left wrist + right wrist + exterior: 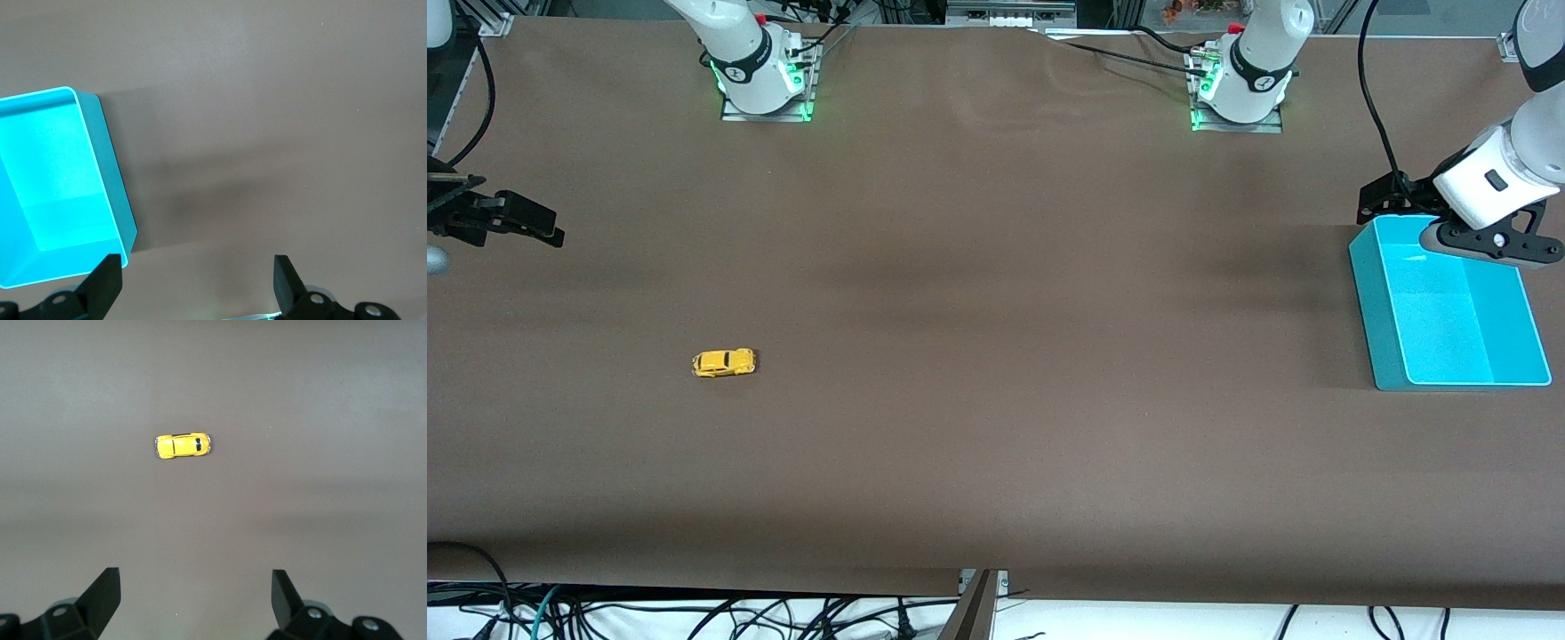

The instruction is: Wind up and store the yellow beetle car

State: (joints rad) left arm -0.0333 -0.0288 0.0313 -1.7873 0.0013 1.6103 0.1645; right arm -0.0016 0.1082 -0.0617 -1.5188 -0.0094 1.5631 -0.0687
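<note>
Nothing looks done yet: the yellow car (724,363) sits untouched on the desk (996,444), well apart from the empty bin (1449,311); both the left tool (197,280) and right tool (193,603) hang open, so winding and storing remain.

A wide worktop (996,373) fills nearly all of the front view, covered in a matte brown sheet with faint soft bands of shadow running across it; the light is even and comes from above; along the edge nearest the front camera a pale floor (1138,622) shows, strewn with loose black cables (694,618); a metal bracket (983,591) clamps that edge at its middle; along the edge by the bases stand aluminium frame rails (1009,13) and more cabling.
</note>
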